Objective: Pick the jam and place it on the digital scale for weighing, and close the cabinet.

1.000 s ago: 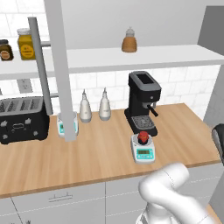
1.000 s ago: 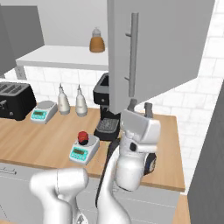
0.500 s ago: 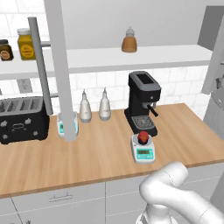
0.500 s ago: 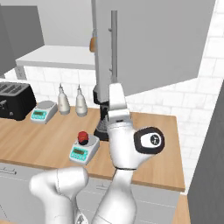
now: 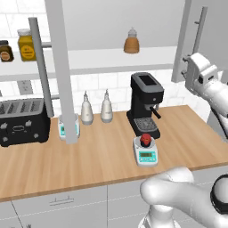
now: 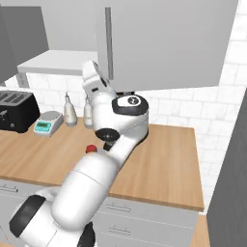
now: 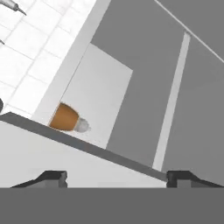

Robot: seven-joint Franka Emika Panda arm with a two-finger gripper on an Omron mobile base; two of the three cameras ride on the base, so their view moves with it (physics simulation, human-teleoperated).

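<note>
The jam (image 5: pixel 145 139), a tiny dark jar with a red lid, stands on the digital scale (image 5: pixel 146 156) in front of the coffee machine, and its red top also peeks out beside my arm (image 6: pixel 90 148). The cabinet's right door (image 5: pixel 192 31) stands partly open, with its silver handle (image 6: pixel 109 43) showing. My gripper (image 5: pixel 194 71) is up at that door, far above the jam. In the hand view the gripper (image 7: pixel 117 178) is open, its fingertips (image 7: pixel 52 177) wide apart and empty, close against the door's edge (image 7: pixel 87 146). The left door (image 5: pixel 59 67) stands wide open.
A brown cone-shaped bottle (image 5: pixel 131 42) stands on the white shelf (image 5: pixel 102 60). A black coffee machine (image 5: pixel 144 104), two pale bottles (image 5: pixel 87 109), a second scale (image 5: pixel 69 129) and a black toaster (image 5: pixel 22 120) line the counter's back. Yellow-labelled jars (image 5: pixel 26 44) stand far left.
My arm has swung up from low on the right to the cabinet's right door, and that door has turned further toward shut. The jam has stayed on the scale.
</note>
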